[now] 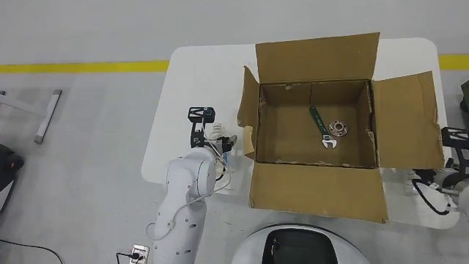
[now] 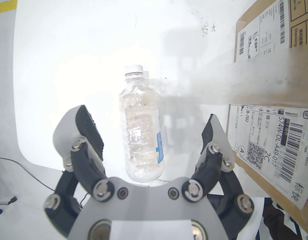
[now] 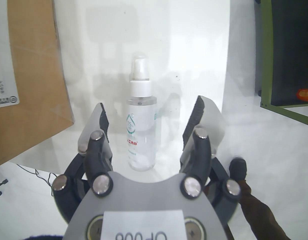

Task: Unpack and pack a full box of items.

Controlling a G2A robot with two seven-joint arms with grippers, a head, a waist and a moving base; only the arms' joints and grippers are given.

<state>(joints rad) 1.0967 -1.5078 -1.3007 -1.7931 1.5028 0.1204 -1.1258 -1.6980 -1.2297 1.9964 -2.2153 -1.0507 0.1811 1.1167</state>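
White table bears an open brown cardboard box. Left of the box, left gripper gapes around a clear white-capped plastic bottle; right of it, right gripper gapes around a clear spray bottle. Inside: green-handled wrench, round metal flange

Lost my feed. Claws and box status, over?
Left claw open around water bottle on its side. Right claw open around spray bottle on its side. Box open: wrench, metal ring inside. Box close beside left claw.

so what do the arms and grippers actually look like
The left gripper and right gripper have silver-grey plates, black linkages with silver bolts, black ribbed pads and a white label at the base. The left arm is white, with thin cables.
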